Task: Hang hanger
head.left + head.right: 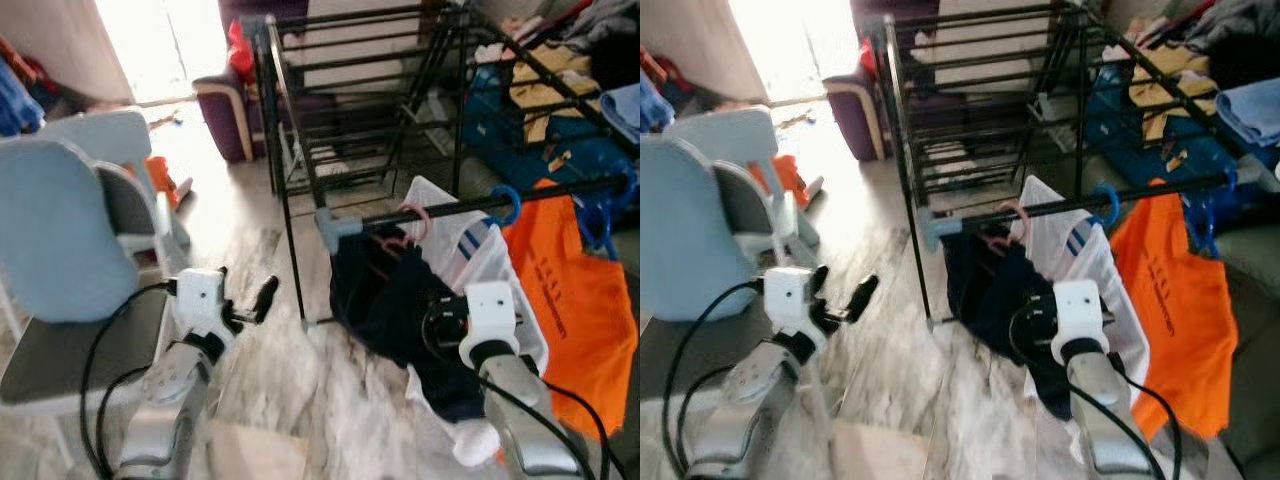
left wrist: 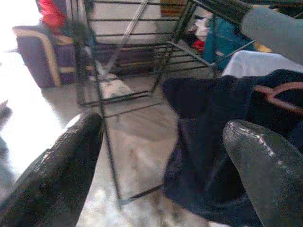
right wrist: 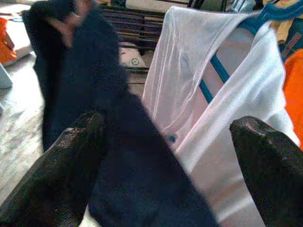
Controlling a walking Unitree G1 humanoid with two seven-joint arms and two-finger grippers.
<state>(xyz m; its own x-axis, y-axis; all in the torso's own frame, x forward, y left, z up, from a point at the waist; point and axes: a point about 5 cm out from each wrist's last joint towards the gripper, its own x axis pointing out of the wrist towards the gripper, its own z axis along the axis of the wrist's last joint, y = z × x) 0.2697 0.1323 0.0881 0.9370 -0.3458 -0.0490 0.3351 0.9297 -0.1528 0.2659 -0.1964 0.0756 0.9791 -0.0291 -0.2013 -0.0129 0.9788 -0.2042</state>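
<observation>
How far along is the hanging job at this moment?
Looks essentially done: the pink hanger carrying the dark garment hooks over the rack's front rail, beside the white shirt and orange shirt. In hand: nothing; the right claw is open in front of the garments, the left claw open over the floor. Left: likely only backing away.

Grey marbled floor (image 1: 300, 380), glare from bright doorway (image 1: 160, 45). Pale blue chair (image 1: 60, 250) left; purple armchair (image 1: 225, 115) behind.
</observation>
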